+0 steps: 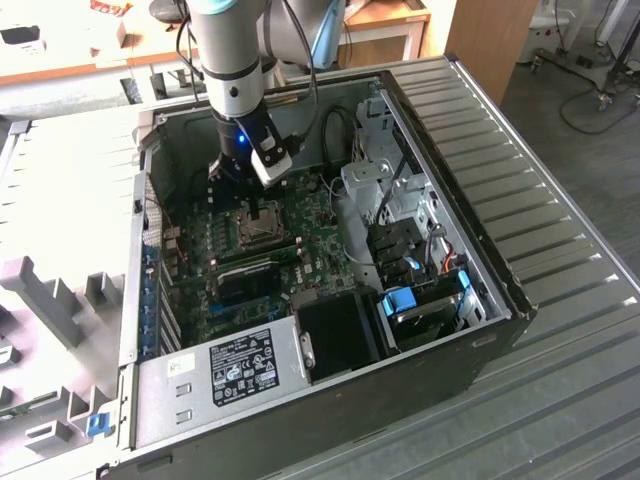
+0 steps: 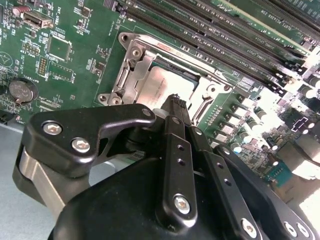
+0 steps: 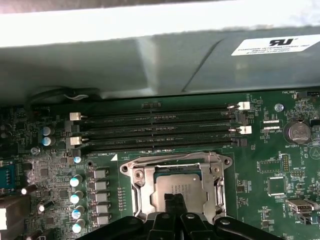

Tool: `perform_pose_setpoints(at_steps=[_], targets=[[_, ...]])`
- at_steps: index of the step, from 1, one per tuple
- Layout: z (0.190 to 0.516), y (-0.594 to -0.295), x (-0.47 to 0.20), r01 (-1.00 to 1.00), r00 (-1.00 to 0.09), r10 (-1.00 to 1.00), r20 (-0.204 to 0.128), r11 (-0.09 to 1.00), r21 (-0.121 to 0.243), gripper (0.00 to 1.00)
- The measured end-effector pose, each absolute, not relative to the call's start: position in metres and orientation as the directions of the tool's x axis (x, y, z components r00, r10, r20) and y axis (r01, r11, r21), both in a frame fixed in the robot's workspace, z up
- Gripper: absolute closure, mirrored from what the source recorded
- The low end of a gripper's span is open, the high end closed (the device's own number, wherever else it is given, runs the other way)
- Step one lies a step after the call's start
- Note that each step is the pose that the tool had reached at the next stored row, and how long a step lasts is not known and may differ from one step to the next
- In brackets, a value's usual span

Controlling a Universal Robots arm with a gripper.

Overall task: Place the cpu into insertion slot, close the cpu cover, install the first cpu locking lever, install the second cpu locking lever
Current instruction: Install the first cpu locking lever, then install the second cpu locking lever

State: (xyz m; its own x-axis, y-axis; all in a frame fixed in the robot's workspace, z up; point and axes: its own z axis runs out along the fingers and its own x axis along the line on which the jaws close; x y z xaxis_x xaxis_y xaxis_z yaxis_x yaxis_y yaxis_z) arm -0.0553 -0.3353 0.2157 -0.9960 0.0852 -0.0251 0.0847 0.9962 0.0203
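Gripper of mine hangs low inside the open computer case, its black fingers drawn together to a narrow tip with nothing between them. That tip sits right over the near edge of the cpu, though I cannot tell whether it touches the metal.

Starting at the exterior view's left of my gripper, the case wall rises beside the green motherboard. Directly beneath me lies the insertion slot, and the cpu rests flat inside it, its dull silver top showing through the window of the cpu cover. The cover lies down over the socket, framing the chip on all sides. Just beyond the slot from my fingertips run the long black memory slots, parallel to one another. A round coin battery sits on the board off to one side of the socket.

Further toward the exterior view's right of my gripper stands the grey drive cage, with blue-tabbed drive bays by the case's near corner.
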Motion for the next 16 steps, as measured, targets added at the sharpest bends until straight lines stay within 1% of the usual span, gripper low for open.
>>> perform_pose_setpoints(at_steps=[16], targets=[[0.2176,-0.3353,-0.0505,0.085,-0.996,0.085,-0.025,0.996,0.020,0.90]])
